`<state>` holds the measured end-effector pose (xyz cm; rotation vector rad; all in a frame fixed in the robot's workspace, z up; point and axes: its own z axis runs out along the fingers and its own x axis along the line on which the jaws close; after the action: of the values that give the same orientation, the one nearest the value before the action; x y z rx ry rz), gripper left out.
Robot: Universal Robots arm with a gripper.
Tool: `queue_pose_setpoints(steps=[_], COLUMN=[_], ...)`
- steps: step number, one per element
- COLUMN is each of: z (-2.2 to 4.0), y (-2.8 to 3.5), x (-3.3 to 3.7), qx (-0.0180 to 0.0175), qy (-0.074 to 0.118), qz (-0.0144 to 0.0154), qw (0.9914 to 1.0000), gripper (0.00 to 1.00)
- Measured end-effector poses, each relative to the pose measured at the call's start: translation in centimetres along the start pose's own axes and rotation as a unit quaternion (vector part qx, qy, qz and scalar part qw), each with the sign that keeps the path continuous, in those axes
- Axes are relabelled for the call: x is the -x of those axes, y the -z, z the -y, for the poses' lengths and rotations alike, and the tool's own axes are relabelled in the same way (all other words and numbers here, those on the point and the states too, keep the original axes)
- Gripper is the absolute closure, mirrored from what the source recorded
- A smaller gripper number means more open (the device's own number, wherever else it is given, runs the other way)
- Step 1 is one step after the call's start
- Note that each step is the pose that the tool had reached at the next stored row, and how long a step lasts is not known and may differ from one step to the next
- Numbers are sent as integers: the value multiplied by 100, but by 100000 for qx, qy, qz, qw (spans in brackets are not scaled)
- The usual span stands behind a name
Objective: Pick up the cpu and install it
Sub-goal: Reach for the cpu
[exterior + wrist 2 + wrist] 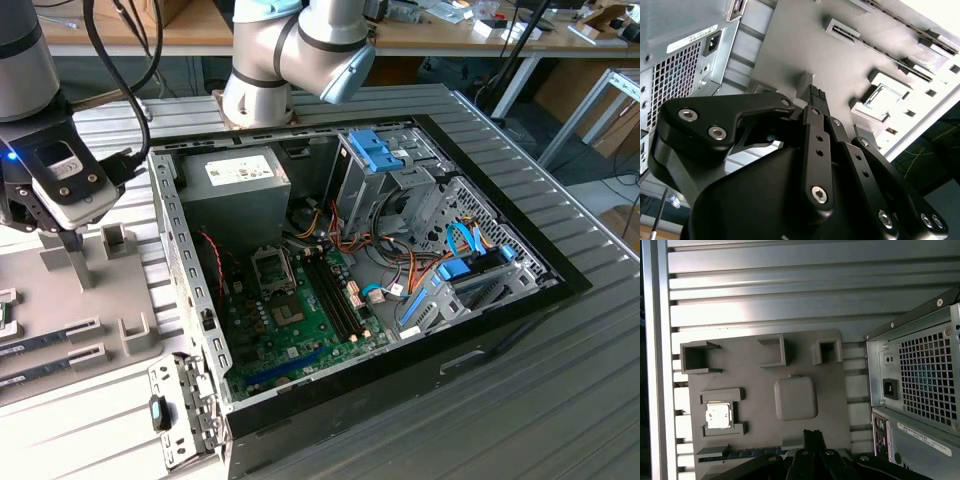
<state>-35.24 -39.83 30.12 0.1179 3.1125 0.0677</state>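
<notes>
Gripper [812,436], closed, hangs over bare tray [755,376], apart from the cpu [718,415].

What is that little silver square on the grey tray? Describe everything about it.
The cpu is a small, flat square chip with a plain shiny silver-grey metal top. It lies flat, top up, seated in a raised grey holder on the grey tray beside the computer case. The gripper is apart from it, not touching.
</notes>
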Motion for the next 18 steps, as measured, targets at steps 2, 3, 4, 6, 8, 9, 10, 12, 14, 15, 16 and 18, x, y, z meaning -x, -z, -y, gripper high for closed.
queue_pose_setpoints(steps=[2, 3, 4, 6, 8, 9, 10, 12, 14, 15, 16, 18], z=[1, 1, 1, 2, 2, 2, 3, 4, 4, 5, 5, 6], y=[-16, -23, -29, -39, -50, -57, -62, -71, -80, -85, -91, -96], x=[-1, -1, -1, -1, -2, -2, -3, -7, -15, -18, -23, -29], qx=[-1, -2, -3, -4, -1, -1, -2, -5, -5, 2, 4, -1], qy=[-4, -3, -2, -3, -2, -4, -4, -6, -8, -3, -1, -2], qz=[1, -2, -1, -4, 1, 0, 2, -4, -1, 3, 10, 5], qw=[100000, 100000, 100000, 100000, 100000, 100000, 100000, 100000, 100000, 100000, 100000, 100000], gripper=[89, 89, 89, 89, 89, 89, 89, 89, 89, 89, 89, 89])
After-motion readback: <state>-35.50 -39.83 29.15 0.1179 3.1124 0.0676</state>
